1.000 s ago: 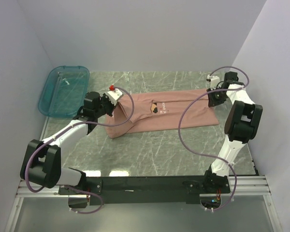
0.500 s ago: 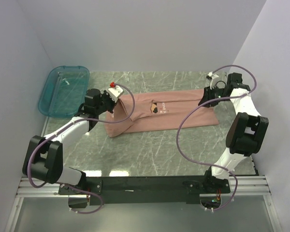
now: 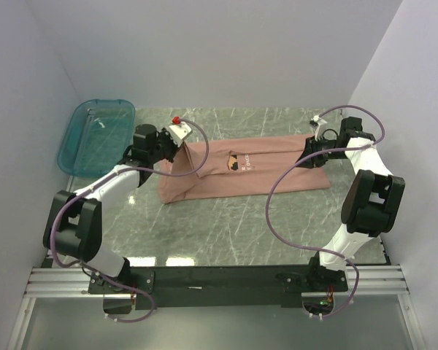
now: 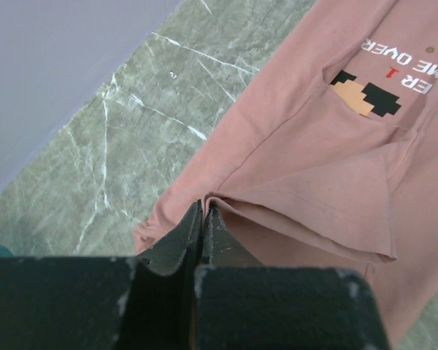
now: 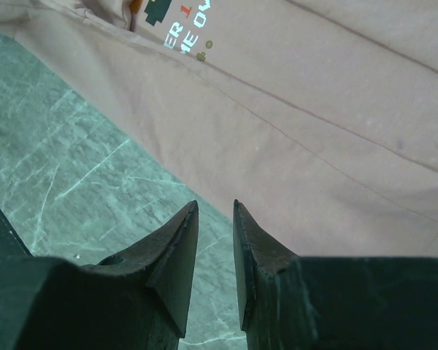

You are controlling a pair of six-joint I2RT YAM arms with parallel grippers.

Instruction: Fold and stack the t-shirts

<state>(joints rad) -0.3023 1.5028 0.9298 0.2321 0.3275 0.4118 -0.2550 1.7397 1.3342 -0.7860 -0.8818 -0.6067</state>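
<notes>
1. Because the t-shirt (image 3: 241,171) is thin, limp cotton, it looks light and floppy. It will likely sag and crease wherever it is unsupported, so a hem or seam edge seems the surest place to take hold.
2. The left jaws are pinched tight on a hemmed edge (image 4: 299,230), apparently a sleeve's, drawing it up off the surface (image 3: 241,219). The printed chest spreads beyond their tips and to the right.
3. The right jaws stand narrowly apart and hold nothing. Bare surface shows between their tips, with the shirt's lower body just beyond them.
4. A pinch on the bottom hem near the right jaws would probably balance the left hold.
</notes>
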